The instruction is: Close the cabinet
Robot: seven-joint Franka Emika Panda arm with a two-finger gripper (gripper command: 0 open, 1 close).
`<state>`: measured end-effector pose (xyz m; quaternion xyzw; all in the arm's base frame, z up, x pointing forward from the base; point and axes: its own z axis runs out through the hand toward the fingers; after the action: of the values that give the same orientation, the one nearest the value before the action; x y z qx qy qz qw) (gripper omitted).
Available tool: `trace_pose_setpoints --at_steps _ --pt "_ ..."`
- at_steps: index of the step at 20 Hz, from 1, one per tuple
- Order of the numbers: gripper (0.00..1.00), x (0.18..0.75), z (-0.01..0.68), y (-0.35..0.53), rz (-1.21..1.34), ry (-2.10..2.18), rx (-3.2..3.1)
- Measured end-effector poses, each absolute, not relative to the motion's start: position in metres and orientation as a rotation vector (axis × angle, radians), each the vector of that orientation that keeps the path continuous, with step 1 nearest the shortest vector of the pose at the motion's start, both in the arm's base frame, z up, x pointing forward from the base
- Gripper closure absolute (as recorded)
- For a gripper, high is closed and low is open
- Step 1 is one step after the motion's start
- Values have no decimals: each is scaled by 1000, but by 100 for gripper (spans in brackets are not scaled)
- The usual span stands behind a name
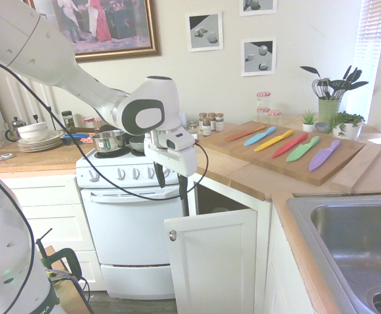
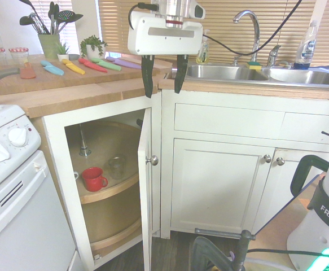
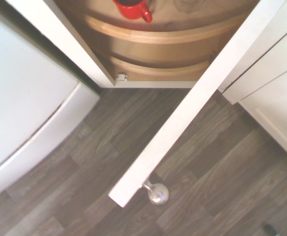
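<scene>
The cabinet's narrow white door [image 1: 214, 261] stands wide open beside the oven, with a round silver knob [image 1: 172, 235] near its top corner. Seen from the other side, the door [image 2: 145, 192] shows edge-on, its knob [image 2: 152, 160] facing the sink cabinets. My gripper [image 1: 170, 188] hangs open and empty just above the door's top edge, level with the counter. From the opposite side the gripper [image 2: 163, 90] points down, with its fingers straddling the line of the door. The wrist view looks straight down on the door's top edge [image 3: 192, 113] and knob [image 3: 158, 193].
Inside the cabinet, a round wooden shelf [image 2: 105, 192] holds a red mug [image 2: 93, 179] and a glass [image 2: 117, 167]. The white oven [image 1: 128, 216] stands close beside the opening. Coloured knives lie on a cutting board [image 1: 295, 160] on the counter. The sink [image 2: 226, 72] is to the other side.
</scene>
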<state>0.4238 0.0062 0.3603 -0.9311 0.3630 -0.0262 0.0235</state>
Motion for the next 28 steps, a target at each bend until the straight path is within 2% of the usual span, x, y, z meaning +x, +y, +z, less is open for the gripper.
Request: trace_pose_setpoints --at_steps 14,15,28 --pt "0 459 221 -3 -176 757 -3120" --pt "100 462 217 -2 -168 746 -3123" --pt "100 483 204 -10 -142 722 -3118"
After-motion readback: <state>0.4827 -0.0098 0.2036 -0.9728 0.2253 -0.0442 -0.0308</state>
